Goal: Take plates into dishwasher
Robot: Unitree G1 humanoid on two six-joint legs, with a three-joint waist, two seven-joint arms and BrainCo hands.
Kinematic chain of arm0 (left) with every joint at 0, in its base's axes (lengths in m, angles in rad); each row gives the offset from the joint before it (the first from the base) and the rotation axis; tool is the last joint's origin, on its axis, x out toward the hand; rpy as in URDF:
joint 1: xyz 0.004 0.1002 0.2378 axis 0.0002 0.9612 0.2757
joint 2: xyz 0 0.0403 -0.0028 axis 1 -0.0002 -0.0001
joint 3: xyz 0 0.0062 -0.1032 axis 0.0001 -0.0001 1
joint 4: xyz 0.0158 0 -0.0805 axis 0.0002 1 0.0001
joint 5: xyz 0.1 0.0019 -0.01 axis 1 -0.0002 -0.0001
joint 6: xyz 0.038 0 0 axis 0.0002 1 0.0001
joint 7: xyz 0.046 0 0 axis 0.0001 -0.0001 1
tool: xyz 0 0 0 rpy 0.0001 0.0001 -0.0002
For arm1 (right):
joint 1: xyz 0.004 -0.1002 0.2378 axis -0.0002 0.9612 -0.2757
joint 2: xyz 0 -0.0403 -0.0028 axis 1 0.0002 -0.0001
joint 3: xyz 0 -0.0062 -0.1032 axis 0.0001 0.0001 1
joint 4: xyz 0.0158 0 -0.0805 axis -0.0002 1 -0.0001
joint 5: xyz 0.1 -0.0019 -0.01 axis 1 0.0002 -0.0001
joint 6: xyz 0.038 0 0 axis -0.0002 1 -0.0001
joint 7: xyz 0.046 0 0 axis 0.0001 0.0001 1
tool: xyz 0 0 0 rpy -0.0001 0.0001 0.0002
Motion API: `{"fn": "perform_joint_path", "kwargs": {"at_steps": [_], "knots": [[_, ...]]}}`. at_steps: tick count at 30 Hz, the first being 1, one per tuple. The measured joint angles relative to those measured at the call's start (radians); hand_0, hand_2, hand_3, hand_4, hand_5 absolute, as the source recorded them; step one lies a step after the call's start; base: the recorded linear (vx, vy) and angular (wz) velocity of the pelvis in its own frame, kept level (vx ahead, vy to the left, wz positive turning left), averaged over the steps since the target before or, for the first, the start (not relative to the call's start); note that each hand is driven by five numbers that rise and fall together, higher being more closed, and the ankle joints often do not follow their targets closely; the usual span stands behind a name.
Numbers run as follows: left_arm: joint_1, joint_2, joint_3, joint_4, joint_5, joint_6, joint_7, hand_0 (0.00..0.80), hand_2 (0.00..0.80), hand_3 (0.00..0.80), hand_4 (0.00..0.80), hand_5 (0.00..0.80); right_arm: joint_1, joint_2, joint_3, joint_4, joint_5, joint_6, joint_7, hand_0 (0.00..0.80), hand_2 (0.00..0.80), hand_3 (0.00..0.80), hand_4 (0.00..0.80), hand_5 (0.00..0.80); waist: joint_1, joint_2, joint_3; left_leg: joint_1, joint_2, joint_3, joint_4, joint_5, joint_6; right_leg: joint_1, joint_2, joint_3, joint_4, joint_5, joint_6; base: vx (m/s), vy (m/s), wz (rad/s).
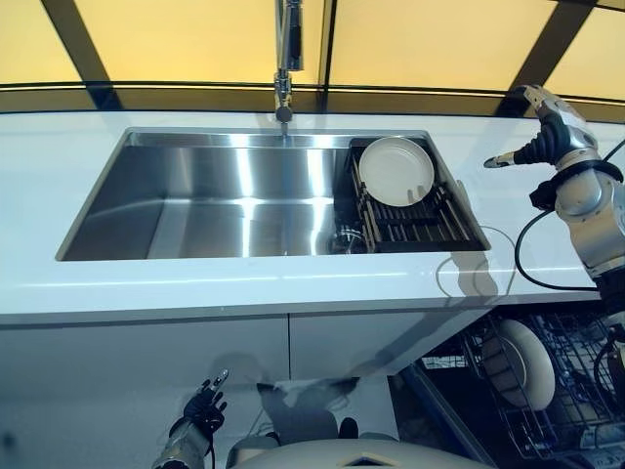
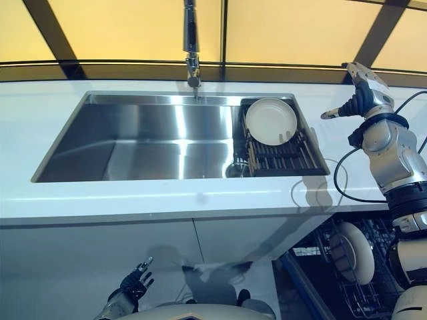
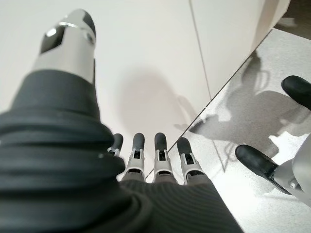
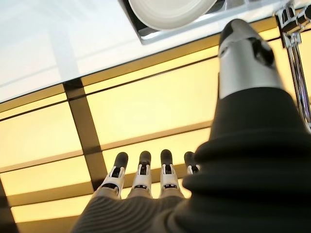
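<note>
Plates: one round white plate (image 1: 395, 170) is waiting in the sink's black rack (image 1: 415, 223), another white plate (image 1: 527, 363) is standing in the dishwasher's wire basket (image 1: 571, 386), while the right hand (image 2: 353, 100) is hovering, released and empty, over the white counter's right edge (image 1: 508, 269) and the left hand (image 1: 203, 405) is hanging relaxed.

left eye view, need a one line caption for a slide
Open right hand raised over the counter beside a white plate in the sink rack.

1. The sink (image 1: 234, 195), the white counter (image 1: 59, 156) and the dish rack (image 1: 415, 220) are viewed steeply from above by both eye views, set slightly apart.
2. White cabinet fronts (image 3: 146, 58) are faced closely by the left wrist view.
3. The yellow wall panels (image 4: 146, 111) and the plate (image 4: 167, 9) are seen along the right hand (image 4: 233, 111).
</note>
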Motion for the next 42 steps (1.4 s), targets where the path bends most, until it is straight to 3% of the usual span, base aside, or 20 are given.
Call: {"fn": "perform_joint_path", "kwargs": {"at_steps": [18,42], "knots": [[0.045,0.0,0.008,-0.006,-0.04,-0.001,-0.033,0.0,0.0,0.0,0.0,0.0,-0.022,0.066,0.079,0.135,-0.051,0.022,0.03,0.0,0.0,0.0,0.0,0.0,0.077,0.003,0.027,-0.018,0.003,-0.067,0.0,0.009,-0.008,0.017,-0.002,-0.069,0.0,-0.021,0.001,0.024,-0.027,0.11],[0.097,0.005,0.009,-0.066,-0.04,0.016,-0.042,0.0,0.0,0.0,0.0,0.0,-0.069,0.087,0.127,0.196,-0.158,0.059,0.075,0.0,0.0,0.0,0.0,0.0,0.108,0.031,0.064,-0.024,0.005,-0.108,0.0,0.013,-0.014,0.027,-0.002,-0.113,0.0,-0.036,0.0,0.021,-0.021,0.05]]}}
